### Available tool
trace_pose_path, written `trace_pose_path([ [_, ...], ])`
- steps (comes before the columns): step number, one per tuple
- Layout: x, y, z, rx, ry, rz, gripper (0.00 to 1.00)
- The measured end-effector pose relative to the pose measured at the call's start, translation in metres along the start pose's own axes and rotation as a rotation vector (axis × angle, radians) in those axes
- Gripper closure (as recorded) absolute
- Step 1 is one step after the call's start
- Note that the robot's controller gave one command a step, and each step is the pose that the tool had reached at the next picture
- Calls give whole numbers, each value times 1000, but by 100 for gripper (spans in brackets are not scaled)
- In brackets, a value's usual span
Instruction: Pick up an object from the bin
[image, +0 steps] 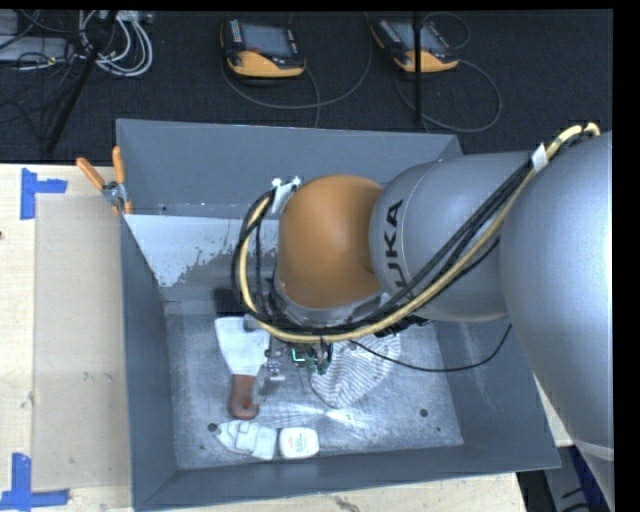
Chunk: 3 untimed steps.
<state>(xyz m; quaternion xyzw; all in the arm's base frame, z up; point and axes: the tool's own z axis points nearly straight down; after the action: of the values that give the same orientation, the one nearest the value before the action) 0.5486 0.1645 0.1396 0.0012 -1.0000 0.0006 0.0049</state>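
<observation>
lying lengthwise near-to-far, a brown block (243, 398) sits beside the jaws; their spread cannot be told

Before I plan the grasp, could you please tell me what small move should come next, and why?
Probably a short shift and drop onto the brown oblong piece: the gripper hangs just beside its upper end, and nothing lies over it.
</observation>
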Motion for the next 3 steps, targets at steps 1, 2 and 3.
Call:
trace_pose_path([
  [1,-2,-1,-4,-1,-7,3,0],
  [2,-10,6,23,-1,-17,-113,0],
  [3,-18,9,41,-2,-17,-414,0],
])
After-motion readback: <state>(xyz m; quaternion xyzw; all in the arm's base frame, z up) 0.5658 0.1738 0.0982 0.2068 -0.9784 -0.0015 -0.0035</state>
